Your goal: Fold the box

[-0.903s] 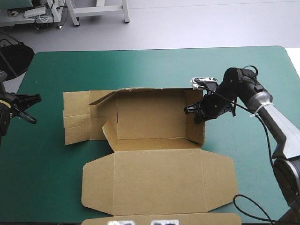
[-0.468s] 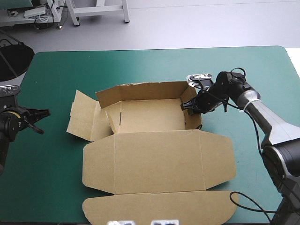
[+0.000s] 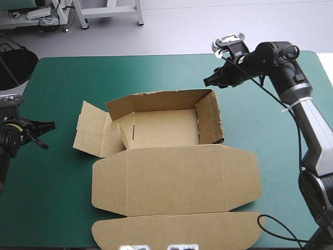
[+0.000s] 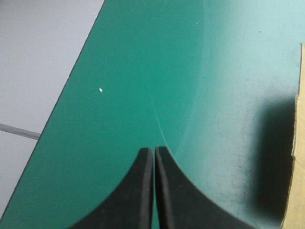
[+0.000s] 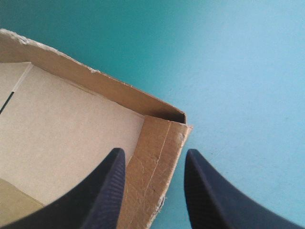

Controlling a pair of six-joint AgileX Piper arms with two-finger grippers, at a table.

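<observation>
The brown box (image 3: pixel 166 130) stands in the middle of the table as an open tray. Its back wall (image 3: pixel 156 100) and right wall (image 3: pixel 209 121) are raised, its left flap (image 3: pixel 91 133) leans outward, and its lid (image 3: pixel 174 179) lies flat toward the front. My right gripper (image 3: pixel 209 81) hovers open above and beyond the box's far right corner. In the right wrist view that gripper (image 5: pixel 152 156) has the right wall (image 5: pixel 155 167) below the gap, untouched. My left gripper (image 3: pixel 48 126) is near the table's left edge, shut and empty (image 4: pixel 154 150), with the box's edge (image 4: pixel 299 143) ahead to one side.
Teal-green cover (image 3: pixel 270 135) shows to the right of the box and along the far side. The lid's tuck flap (image 3: pixel 177 232) reaches nearly to the table's front edge.
Earlier my right gripper was down at the box's right wall while the box shifted and its back wall rose. It has since lifted away toward the far edge; the box stays put.
</observation>
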